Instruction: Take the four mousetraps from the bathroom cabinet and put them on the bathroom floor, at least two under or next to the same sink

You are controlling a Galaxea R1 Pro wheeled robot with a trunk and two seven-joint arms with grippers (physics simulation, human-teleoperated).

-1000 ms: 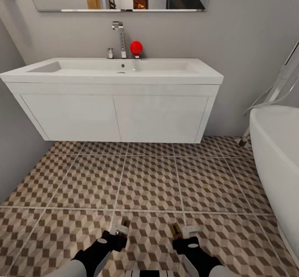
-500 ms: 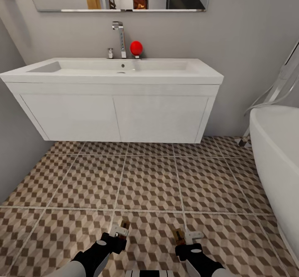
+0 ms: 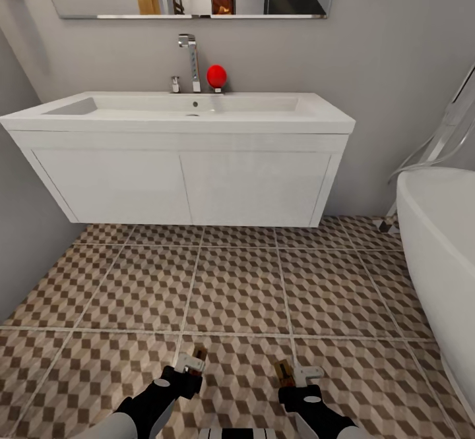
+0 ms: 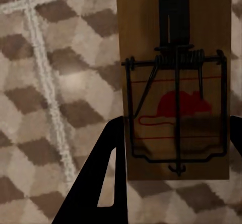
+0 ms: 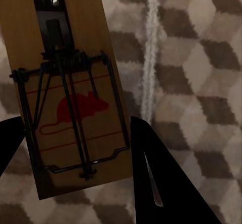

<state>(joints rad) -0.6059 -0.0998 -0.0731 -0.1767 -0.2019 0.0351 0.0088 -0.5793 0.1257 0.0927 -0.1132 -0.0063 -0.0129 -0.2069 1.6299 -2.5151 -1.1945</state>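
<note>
Holding one mousetrap per gripper, well above the bathroom floor (image 3: 237,281), facing the sink (image 3: 178,113). Left gripper (image 3: 191,364) clamped on left mousetrap (image 4: 174,82); right gripper (image 3: 295,374) clamped on right mousetrap (image 5: 68,90). Both boards pinched across their width, wire and red mouse print facing the wrist cameras, tiles well below them. Judged as carry posture just ahead of set-down: traps kept level but high above the tiles, so they must be lowered before release, and parked in front of the sink to meet the under/next-to condition. Gap under the wall-hung sink unit looks reachable, but both grippers sit well short of it.

Hard to read: in head view, traps show only as small brown slivers at the fingertips; exact height above floor not readable from any view. Wrist views cut off the far ends of both boards and most of each finger. Other two traps and the cabinet not accounted for here. Bathtub (image 3: 439,241) cropped at the right edge.
</note>
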